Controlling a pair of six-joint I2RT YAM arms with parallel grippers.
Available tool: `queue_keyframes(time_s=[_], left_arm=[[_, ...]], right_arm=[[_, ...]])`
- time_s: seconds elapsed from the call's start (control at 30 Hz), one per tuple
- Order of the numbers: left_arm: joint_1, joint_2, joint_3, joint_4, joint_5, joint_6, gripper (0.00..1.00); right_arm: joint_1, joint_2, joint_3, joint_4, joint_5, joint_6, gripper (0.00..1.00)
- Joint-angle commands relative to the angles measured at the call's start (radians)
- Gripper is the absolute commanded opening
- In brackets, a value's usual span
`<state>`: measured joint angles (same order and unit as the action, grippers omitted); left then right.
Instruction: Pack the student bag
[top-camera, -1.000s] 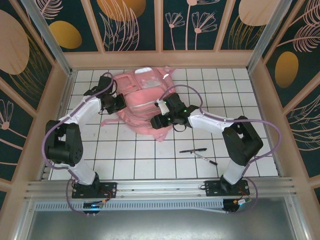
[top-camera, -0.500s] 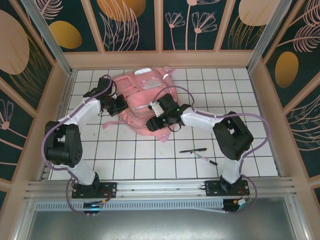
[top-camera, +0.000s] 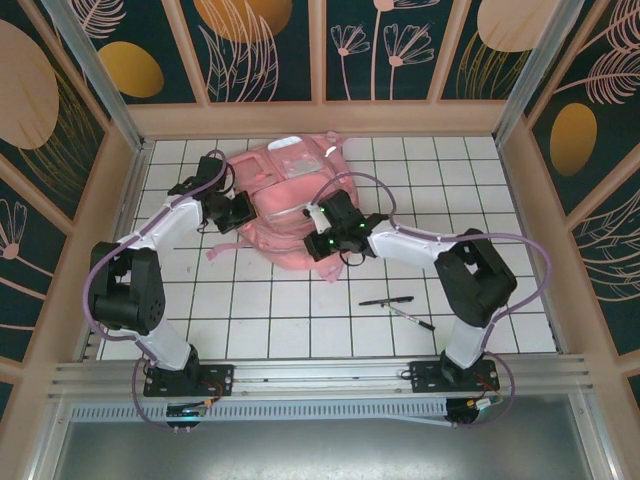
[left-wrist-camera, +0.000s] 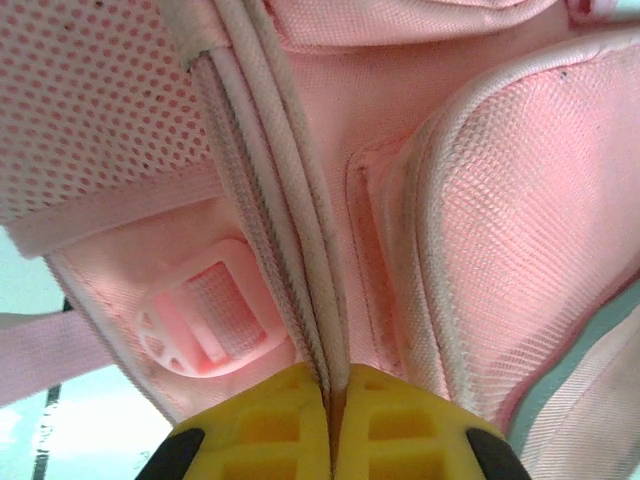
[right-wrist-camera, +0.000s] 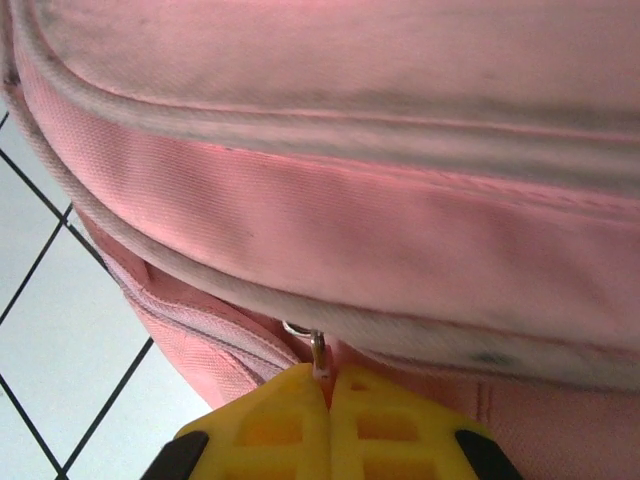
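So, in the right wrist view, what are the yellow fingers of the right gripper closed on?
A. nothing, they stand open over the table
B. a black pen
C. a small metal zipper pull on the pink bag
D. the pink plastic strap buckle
C: the right gripper has its jaws pressed together on the zipper pull, a small metal piece hanging at the zip line of the student bag.
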<state>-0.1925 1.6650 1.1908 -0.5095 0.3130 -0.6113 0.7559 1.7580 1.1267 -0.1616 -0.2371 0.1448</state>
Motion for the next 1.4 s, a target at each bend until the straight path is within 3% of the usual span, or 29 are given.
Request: queue_keyframes(time_s=[0.0,0.27,0.43,0.53,0.6,0.7,0.9,0.97,1.1,1.37], left_arm=[[0.027,0.002,0.029,-0.072,-0.127,0.089,0.0],[0.053,0.13,0.179,-0.118,-0.204,0.21,0.0],[0.077,0.298,0.407,-0.166,-0.219,0.277,0.0],[0.079,0.388,0.522,-0.183,-0.18,0.272,0.01],[0.079,0.407,0.554,-0.195,-0.151,0.242,0.19],[0.08,0.342,0.483,-0.172,-0.105,0.186,0.33],[0.08,0.075,0.13,-0.077,-0.113,0.102,0.42],[0.079,-0.004,0.028,-0.025,-0.066,0.053,0.45],[0.071,-0.079,-0.092,0.069,0.01,-0.069,0.47],[0.001,-0.025,-0.051,0.139,-0.048,-0.157,0.51]], right_arm=[[-0.061,-0.064,-0.052,-0.031,0.098,0.016,0.0],[-0.05,-0.11,-0.081,-0.1,0.081,-0.091,0.0],[0.002,-0.115,-0.059,-0.071,-0.109,-0.091,0.0],[0.063,-0.053,0.001,-0.021,-0.131,-0.036,0.0],[0.092,0.009,0.068,-0.003,-0.136,0.012,0.0],[0.114,0.086,0.156,0.021,-0.097,0.082,0.0],[0.107,0.123,0.214,0.007,-0.017,0.11,0.0],[0.089,0.11,0.209,-0.013,0.0,0.089,0.02],[0.01,0.073,0.186,-0.043,-0.033,0.046,0.18],[-0.127,0.037,0.17,-0.082,0.04,0.034,0.46]])
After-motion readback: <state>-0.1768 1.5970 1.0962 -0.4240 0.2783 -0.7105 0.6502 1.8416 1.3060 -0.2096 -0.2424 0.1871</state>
